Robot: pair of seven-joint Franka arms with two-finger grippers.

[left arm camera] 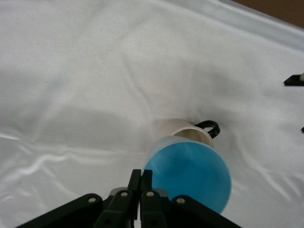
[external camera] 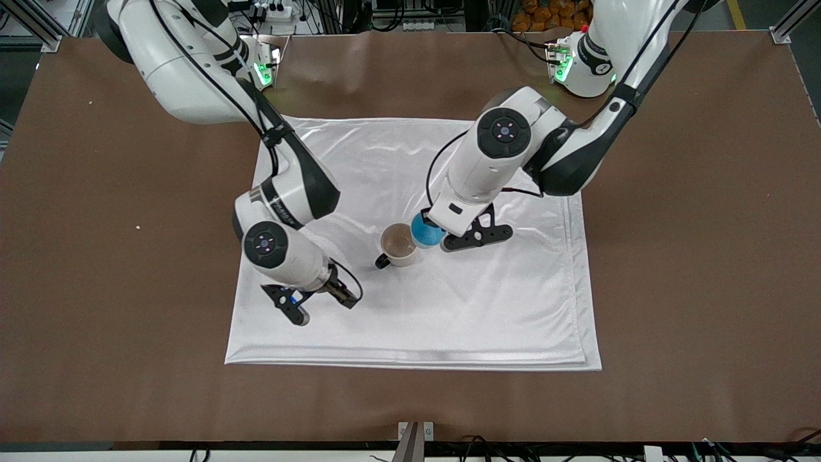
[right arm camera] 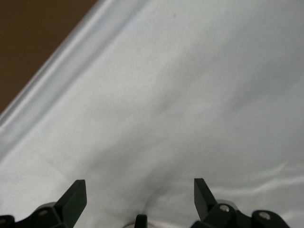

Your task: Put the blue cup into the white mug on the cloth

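On a brown table (external camera: pixel 96 256) lies a white cloth (external camera: pixel 449 321), with a white mug (external camera: pixel 399 245) upright near its middle. The left gripper (left arm camera: pixel 140 183), fingers pinched on the rim of a blue cup (left arm camera: pixel 190 175), holds it tilted just above and beside the mug. The right gripper (right arm camera: pixel 140 190) moves above the cloth toward the right arm's end from the mug, its 2 fingers spread, holding nothing.
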